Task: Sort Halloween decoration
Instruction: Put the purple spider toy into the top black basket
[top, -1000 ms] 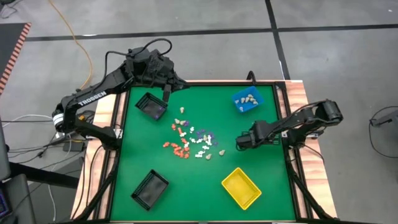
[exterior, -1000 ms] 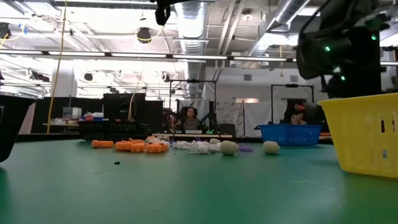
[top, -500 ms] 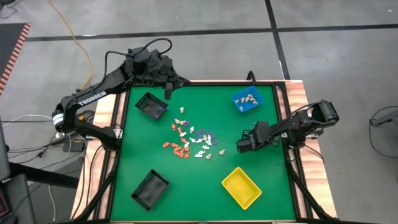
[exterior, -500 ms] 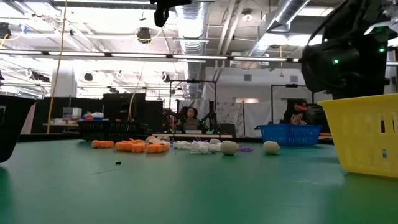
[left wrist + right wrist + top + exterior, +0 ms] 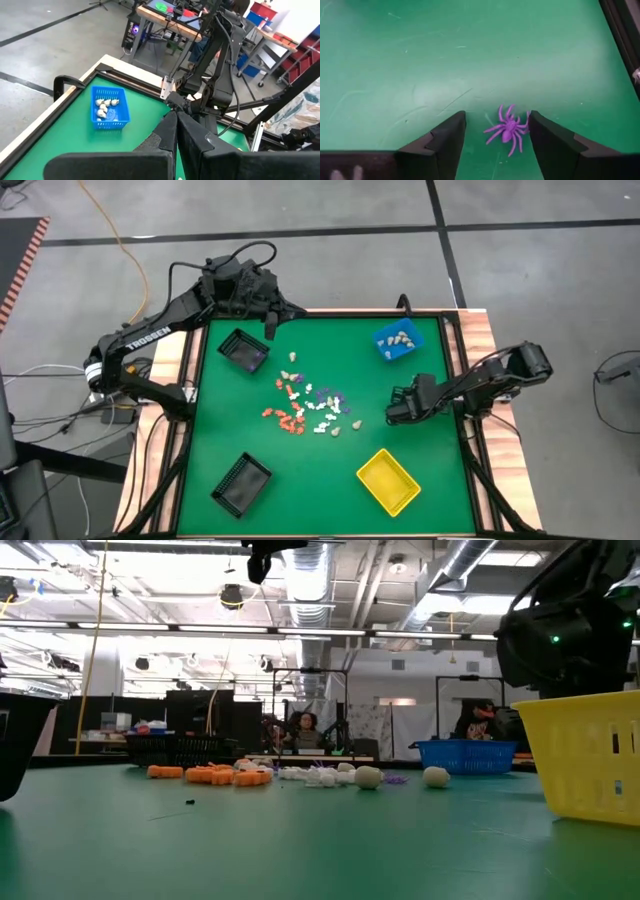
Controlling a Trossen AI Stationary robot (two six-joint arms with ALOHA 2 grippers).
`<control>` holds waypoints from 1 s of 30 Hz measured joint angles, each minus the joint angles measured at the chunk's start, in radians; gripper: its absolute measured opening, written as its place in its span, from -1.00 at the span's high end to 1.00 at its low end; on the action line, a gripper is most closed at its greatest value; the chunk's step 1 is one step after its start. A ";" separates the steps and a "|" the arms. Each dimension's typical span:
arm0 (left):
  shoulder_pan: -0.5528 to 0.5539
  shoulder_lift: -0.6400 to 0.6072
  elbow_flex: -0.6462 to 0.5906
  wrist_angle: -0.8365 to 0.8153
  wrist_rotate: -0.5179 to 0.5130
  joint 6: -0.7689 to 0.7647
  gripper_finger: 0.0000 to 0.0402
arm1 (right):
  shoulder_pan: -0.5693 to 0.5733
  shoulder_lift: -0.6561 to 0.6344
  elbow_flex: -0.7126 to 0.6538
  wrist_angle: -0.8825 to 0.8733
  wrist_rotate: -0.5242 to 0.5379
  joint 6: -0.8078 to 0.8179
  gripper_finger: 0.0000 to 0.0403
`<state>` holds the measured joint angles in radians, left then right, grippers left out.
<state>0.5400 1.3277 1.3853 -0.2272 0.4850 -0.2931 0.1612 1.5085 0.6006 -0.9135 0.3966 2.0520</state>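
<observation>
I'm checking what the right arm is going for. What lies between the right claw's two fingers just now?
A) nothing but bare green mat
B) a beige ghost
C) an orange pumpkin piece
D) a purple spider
D: in the right wrist view, a purple spider lies flat on the green mat between the open fingers of the right claw, close to one finger, not yet gripped.

- Orange, white, purple and beige Halloween decoration pieces (image 5: 308,406) are lying scattered mid-table.
- Beige pieces (image 5: 401,338) are sitting in the blue bin.
- A purple spider (image 5: 509,129) is lying flat on the green mat.
</observation>
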 joint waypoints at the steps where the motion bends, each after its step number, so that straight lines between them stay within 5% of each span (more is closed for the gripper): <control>1: 0.000 0.000 0.000 0.000 0.000 -0.006 1.00 | 0.000 0.000 -0.001 0.004 -0.003 -0.003 -0.14; 15: 0.000 0.000 0.000 0.000 0.022 -0.026 1.00 | 0.001 0.000 0.002 0.071 -0.005 -0.065 0.69; 23: 0.000 0.000 0.000 0.000 0.034 -0.052 1.00 | -0.006 0.003 0.041 0.060 0.013 -0.101 0.92; 30: 0.000 0.000 0.000 0.000 0.118 -0.072 1.00 | -0.029 0.004 0.083 0.057 0.029 -0.125 0.93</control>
<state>0.5404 1.3277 1.3853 -0.2268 0.6033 -0.3646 0.1317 1.5127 0.6831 -0.8561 0.4255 1.9270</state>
